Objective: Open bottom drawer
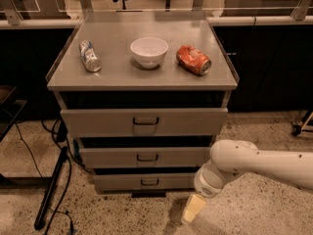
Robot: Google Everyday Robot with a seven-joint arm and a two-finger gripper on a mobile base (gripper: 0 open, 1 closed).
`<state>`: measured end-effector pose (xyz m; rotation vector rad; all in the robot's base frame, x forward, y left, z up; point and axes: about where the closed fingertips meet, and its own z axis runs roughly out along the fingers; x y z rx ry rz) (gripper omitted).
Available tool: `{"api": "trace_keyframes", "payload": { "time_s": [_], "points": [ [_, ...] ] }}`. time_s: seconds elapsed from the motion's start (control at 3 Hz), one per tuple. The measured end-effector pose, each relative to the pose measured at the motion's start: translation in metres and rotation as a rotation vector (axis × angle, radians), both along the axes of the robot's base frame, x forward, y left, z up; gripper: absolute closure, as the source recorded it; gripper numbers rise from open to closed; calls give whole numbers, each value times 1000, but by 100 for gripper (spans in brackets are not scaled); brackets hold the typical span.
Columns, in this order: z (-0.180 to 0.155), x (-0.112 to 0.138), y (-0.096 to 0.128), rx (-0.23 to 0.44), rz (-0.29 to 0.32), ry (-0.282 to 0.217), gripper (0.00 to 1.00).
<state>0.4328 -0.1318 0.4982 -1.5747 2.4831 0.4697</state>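
The bottom drawer (146, 181) is the slimmest grey front of three, lowest in the cabinet, with a small dark centre handle (149, 182). It sits pushed in, about level with the drawer above. My gripper (192, 209) hangs from the white arm (254, 165) at the lower right, just in front of and below the drawer's right end, near the floor. It is to the right of the handle and does not touch it.
The mid drawer (144, 157) and tall top drawer (145, 122) sit above. On the cabinet top (117, 77) lie a crushed silver can (90, 56), a white bowl (149, 51) and a red can (193, 59). A black pole (51, 187) and cables lie on the floor left.
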Motion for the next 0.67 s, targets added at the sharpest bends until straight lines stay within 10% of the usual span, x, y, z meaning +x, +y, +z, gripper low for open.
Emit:
{"api": "trace_keyframes", "payload": {
  "time_s": [0.67],
  "points": [
    [-42,18,19,43,-42,22,0]
  ]
}}
